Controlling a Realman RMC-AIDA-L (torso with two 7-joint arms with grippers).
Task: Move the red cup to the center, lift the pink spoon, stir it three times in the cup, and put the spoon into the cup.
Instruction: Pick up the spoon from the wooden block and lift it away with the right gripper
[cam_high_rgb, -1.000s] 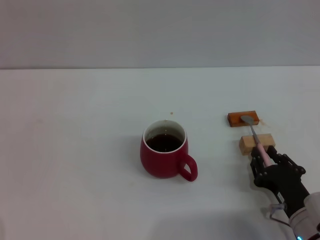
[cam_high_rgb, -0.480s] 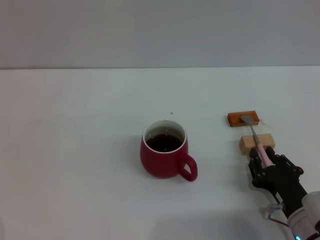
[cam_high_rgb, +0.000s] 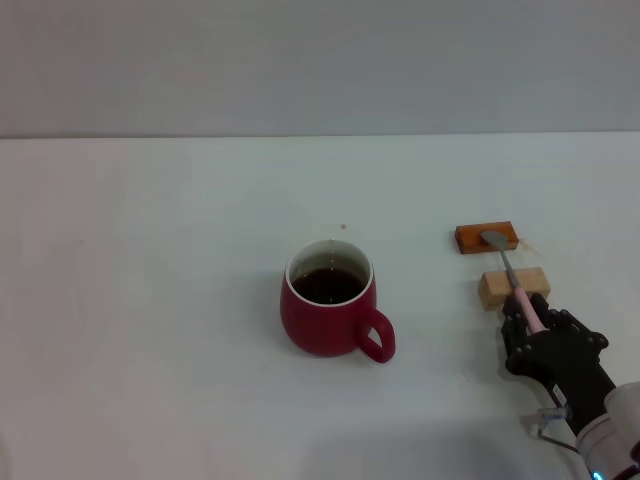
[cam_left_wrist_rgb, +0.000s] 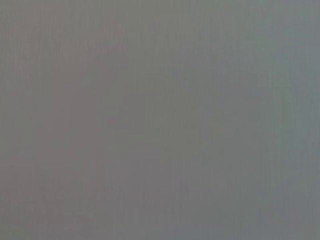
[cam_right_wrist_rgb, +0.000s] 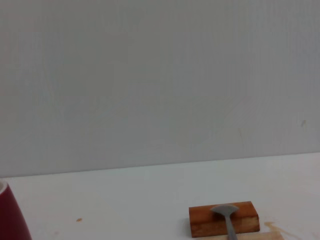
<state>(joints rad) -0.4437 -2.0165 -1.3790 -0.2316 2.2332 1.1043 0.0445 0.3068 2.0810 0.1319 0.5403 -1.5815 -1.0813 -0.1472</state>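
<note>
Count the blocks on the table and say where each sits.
2. The orange-brown flat block lies under the pink spoon's bowl, right of the red cup; the tan wooden block sits nearer, supporting its neck.

An orange-brown flat block (cam_high_rgb: 486, 238) is seen lying on the white table (cam_high_rgb: 150, 300), toward its right side. Just nearer the camera, a tan wooden block (cam_high_rgb: 514, 288) is set, slightly apart from the first. A small brown speck (cam_high_rgb: 343, 227) is noticed on the tabletop farther left. Faint brownish stains are visible beside the orange-brown block. A plain grey wall (cam_high_rgb: 320, 60) is seen behind.
</note>
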